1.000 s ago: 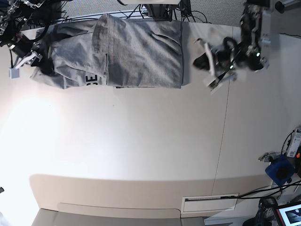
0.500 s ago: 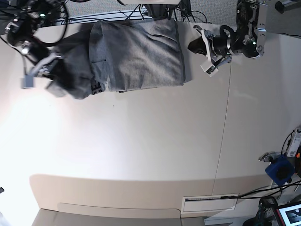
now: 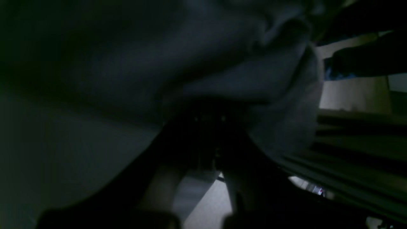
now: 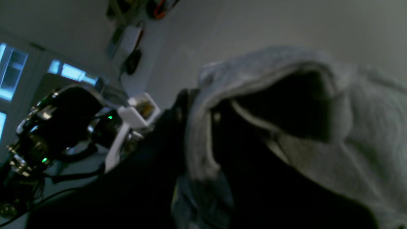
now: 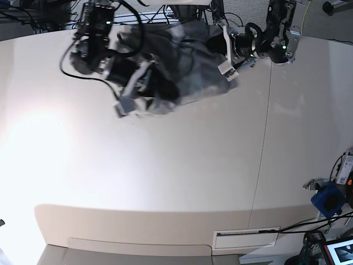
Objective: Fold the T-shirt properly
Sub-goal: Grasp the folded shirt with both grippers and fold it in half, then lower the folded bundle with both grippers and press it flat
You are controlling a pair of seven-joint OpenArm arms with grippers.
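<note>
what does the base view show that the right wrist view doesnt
Only the base view shows the whole layout: the white table with its bare near part, both arms over the far edge, the left hand at the shirt's edge, and a blue object off to the side.

Only the right wrist view shows the close grip: the right hand shut on a fold of grey cloth, a dark opening in the fabric beside it.

Both show the T-shirt, bunched and lifted, and the other arm.

right arm [image 5: 102,52]: black housing, white finger plates, looping black cables
left arm [image 5: 270,38]: black joints, green indicator light
</note>
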